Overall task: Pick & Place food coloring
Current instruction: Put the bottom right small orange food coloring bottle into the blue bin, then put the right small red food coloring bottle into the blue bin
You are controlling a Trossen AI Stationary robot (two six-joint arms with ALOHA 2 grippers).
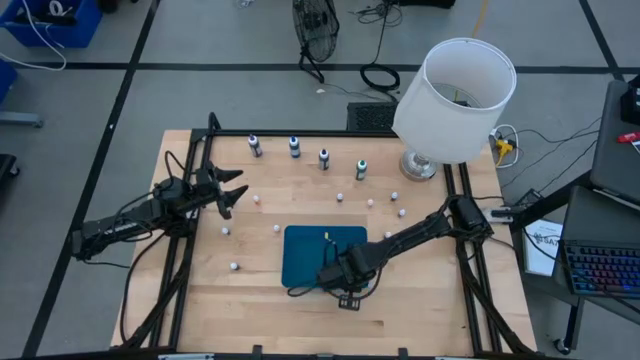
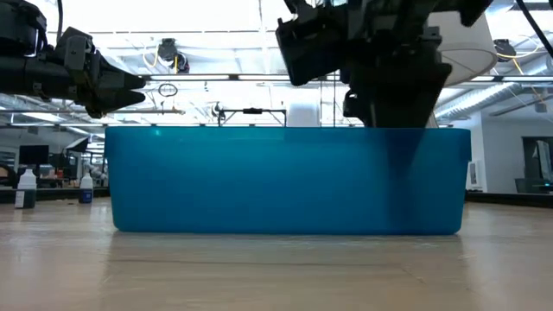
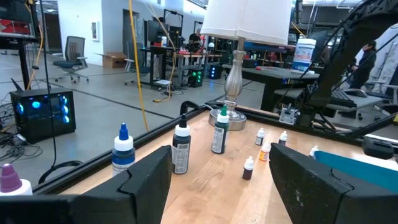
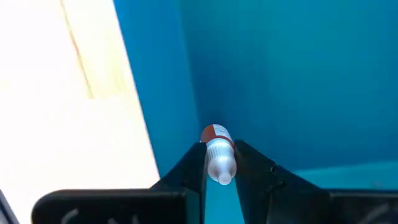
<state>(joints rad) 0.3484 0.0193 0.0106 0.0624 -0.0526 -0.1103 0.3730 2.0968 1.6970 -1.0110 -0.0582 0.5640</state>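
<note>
Over blue bin (image 4: 298,74) | right gripper (image 4: 219,163) pinching food coloring bottle (image 4: 218,155) between fingertips

Right gripper (image 1: 333,275) fingertips hidden in high view by own wrist, over blue bin (image 1: 300,245). Small bottle (image 4: 218,155) seen only in part in right wrist view: body covered by fingers, label unreadable. In low view, bin interior blocked by near wall. Small white-capped items (image 1: 276,229) on table too small to identify. Lamp (image 3: 239,25) shade cut off by left wrist view's edge.
</note>
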